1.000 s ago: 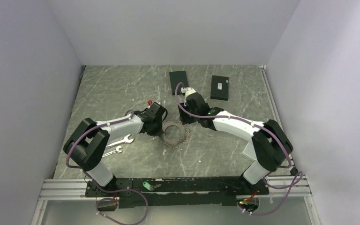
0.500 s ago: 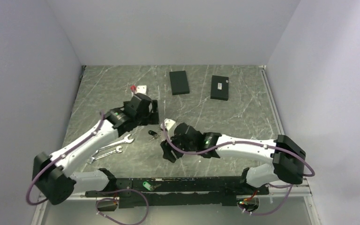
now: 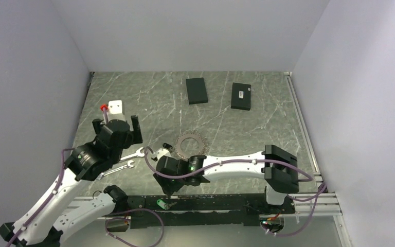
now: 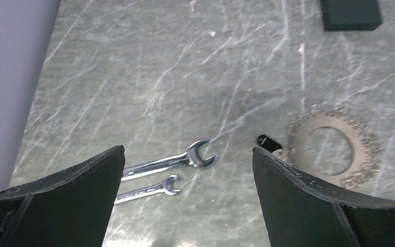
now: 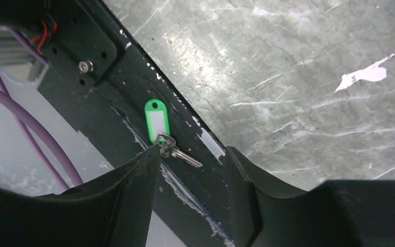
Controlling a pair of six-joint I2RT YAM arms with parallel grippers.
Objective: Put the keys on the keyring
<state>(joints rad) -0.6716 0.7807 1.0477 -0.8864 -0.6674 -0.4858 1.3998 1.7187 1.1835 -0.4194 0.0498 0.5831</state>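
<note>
Two arms over a marble counter (image 3: 247, 128), neither tool holding anything.

Counted: one toothed ring (image 3: 191, 146), two wrenches (image 4: 167, 162) side by side, two black boxes (image 3: 196, 90) at the far side, and one key (image 5: 179, 153) with a green tag (image 5: 157, 121). The ring lies flat mid-counter, to the right of the wrenches and touched by neither tool. The left arm reaches forward from the lower left, and the left tool (image 4: 187, 150) hangs above the wrenches with its jaws spread wide. The right arm is folded low and stretches leftward along the near edge. The right tool (image 5: 193, 154) is parted over the black rail (image 5: 133, 87), where the key rests. A small black piece (image 4: 269, 143) beside the ring is too small to identify. In the left wrist view one box is cut off at the top.
</note>
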